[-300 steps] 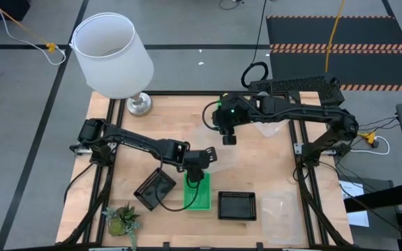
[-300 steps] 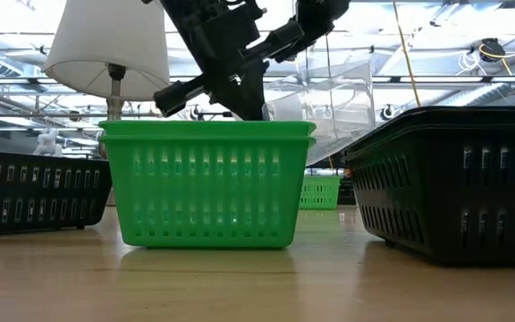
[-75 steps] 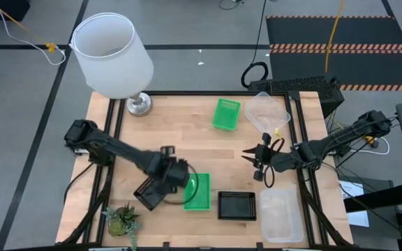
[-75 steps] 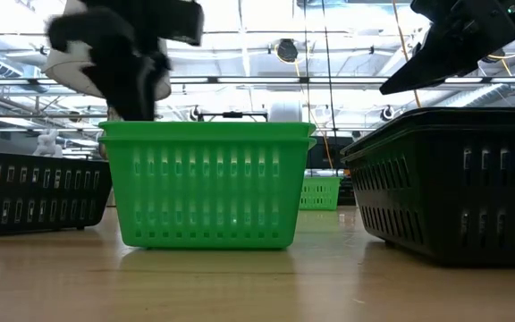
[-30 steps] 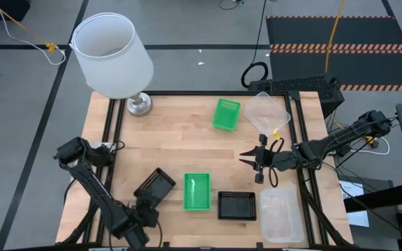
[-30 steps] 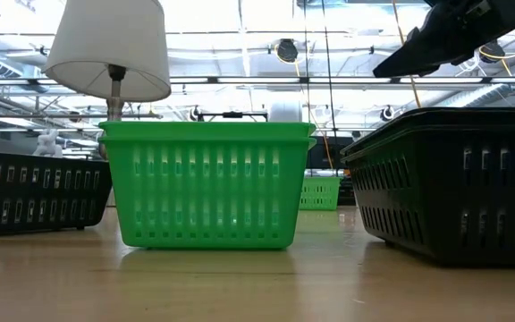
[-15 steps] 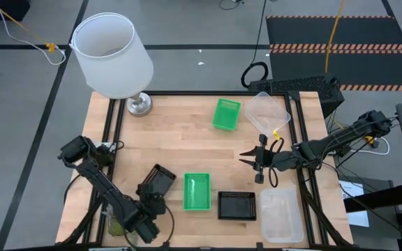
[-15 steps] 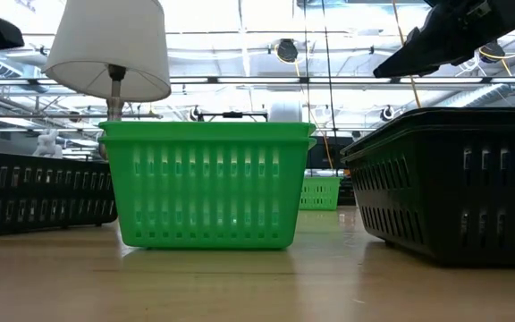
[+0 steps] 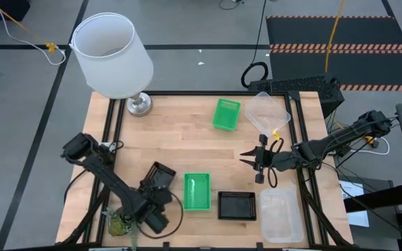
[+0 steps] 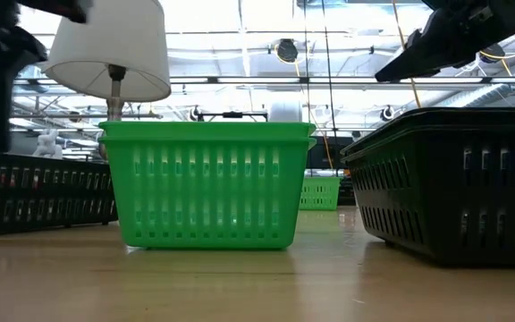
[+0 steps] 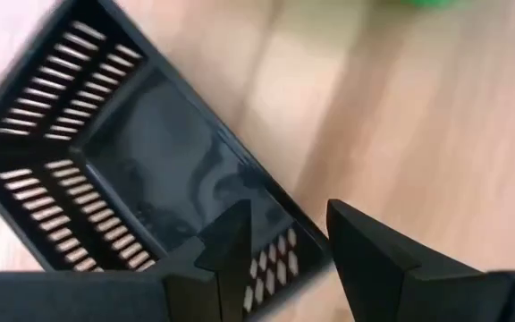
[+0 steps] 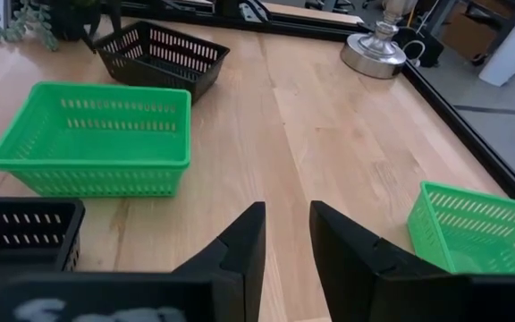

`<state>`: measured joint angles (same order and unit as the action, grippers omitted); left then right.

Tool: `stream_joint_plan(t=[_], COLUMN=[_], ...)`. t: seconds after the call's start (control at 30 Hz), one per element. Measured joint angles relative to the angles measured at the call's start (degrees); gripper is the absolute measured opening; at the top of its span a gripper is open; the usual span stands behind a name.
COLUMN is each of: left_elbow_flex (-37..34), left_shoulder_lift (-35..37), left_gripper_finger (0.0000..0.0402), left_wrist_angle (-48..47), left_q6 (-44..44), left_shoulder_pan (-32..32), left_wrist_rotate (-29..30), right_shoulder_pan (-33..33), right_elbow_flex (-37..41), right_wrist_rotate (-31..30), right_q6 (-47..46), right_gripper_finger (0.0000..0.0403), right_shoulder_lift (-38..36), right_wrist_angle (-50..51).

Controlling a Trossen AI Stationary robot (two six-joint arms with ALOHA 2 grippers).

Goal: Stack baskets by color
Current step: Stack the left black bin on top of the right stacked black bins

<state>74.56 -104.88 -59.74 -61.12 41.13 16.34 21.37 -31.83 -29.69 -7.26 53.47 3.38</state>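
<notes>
Left gripper (image 11: 280,241): fingers parted, empty, above slotted black basket (image 9: 157,178) at table's front left. Right gripper (image 12: 284,234): narrow gap, empty, right side. Green basket (image 9: 196,192) beside it, ribbed plastic.
</notes>
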Motion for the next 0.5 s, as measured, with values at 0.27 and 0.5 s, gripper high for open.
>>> stream_joint_plan(t=[0.27,0.5], left_elbow_flex=[0.0,-2.6], left_shoulder_lift=[0.0,0.0], left_gripper_finger=[0.0149,0.0144], left_wrist_angle=[-0.3,3.4], left_q6=[-7.7,-11.4], left_shoulder_pan=[-2.3,-3.1], left_wrist_rotate=[0.0,-1.0], right_shoulder_pan=[0.0,0.0], right_elbow_flex=[0.0,0.0], right_wrist_rotate=[0.0,0.0], right_q6=[-0.1,0.0], right_gripper_finger=[0.0086,0.0086], right_shoulder_lift=[0.0,0.0], right_wrist_angle=[0.3,0.3])
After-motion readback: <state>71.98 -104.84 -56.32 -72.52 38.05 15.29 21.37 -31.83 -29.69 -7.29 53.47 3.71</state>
